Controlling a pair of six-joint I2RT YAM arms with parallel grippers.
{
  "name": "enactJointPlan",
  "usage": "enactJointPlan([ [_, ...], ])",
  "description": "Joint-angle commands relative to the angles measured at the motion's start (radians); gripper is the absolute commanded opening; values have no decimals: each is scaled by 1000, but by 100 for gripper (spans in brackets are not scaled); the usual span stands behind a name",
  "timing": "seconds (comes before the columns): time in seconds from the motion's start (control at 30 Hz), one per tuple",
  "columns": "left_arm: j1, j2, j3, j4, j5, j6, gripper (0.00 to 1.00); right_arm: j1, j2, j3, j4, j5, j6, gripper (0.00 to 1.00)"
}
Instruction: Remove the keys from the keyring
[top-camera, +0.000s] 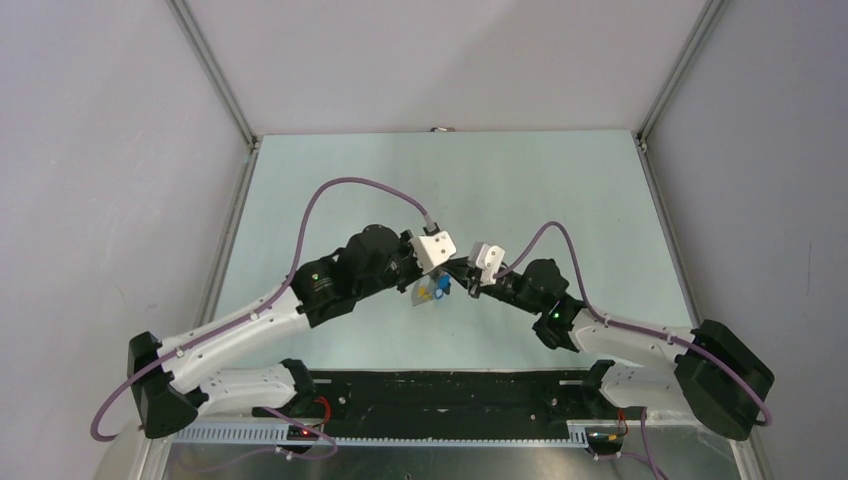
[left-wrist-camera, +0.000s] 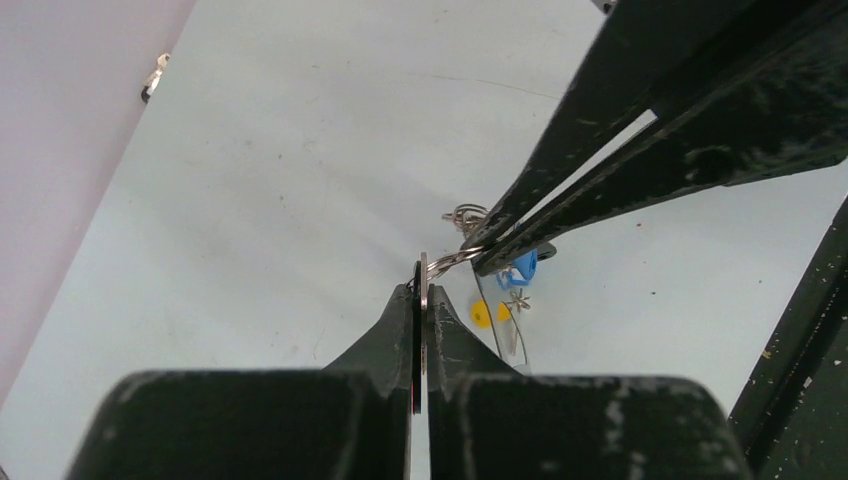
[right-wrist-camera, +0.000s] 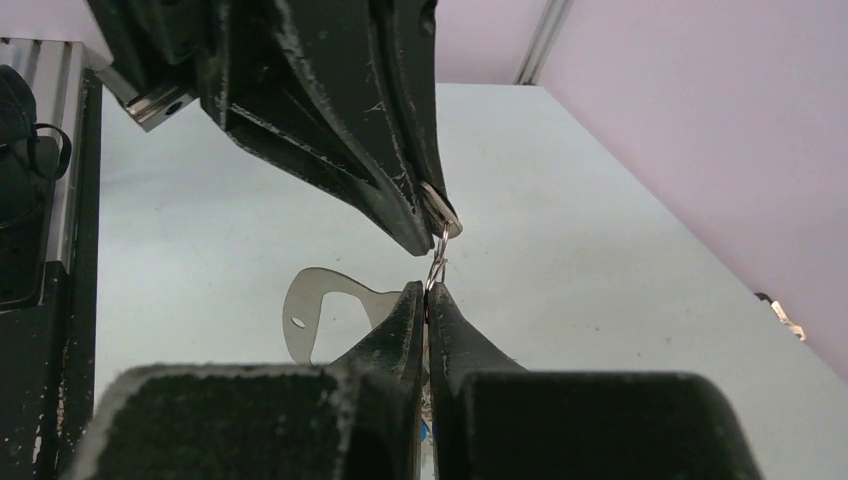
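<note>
Jaws pressed shut, the left gripper (left-wrist-camera: 421, 278) pinches a flat silver key (right-wrist-camera: 444, 214) while the right gripper (right-wrist-camera: 427, 291) clamps its wire ring (right-wrist-camera: 438, 257); blue and yellow tags (left-wrist-camera: 521, 269) hang below.

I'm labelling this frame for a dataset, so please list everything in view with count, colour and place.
Table: one, pale green, under everything.
Blue tag: one, beneath the grippers.
Yellow tag: one, beside the blue tag.
Keyring: one, grey-beige, partly hidden behind the right fingers.
Wire ring: one, silver, spanning both grippers' tips.
Flat silver piece: one, probably a key.
Metal clip: one, silver, table's far edge.
Left gripper: black, shut on flat silver piece.
Right gripper: black, shut on wire ring.
</note>
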Motion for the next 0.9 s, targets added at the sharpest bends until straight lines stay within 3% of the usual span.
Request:
enactJointPlan([
  [0.0, 32, -39, 69, 59, -1, -34, 0, 4, -47, -31, 19, -41, -42, 0],
  [0.2, 43, -10, 74, 51, 35, -56, 0, 8, -77, -59, 41, -112, -82, 0],
  [0.57, 44, 21, 101, 23, 46, -51, 0, 0, -101, -80, 56, -84, -60, 0],
  [0.87, 44, -14, 86, 23, 147, 7, 0, -138, -42, -52, 99, -185, 212, 0],
])
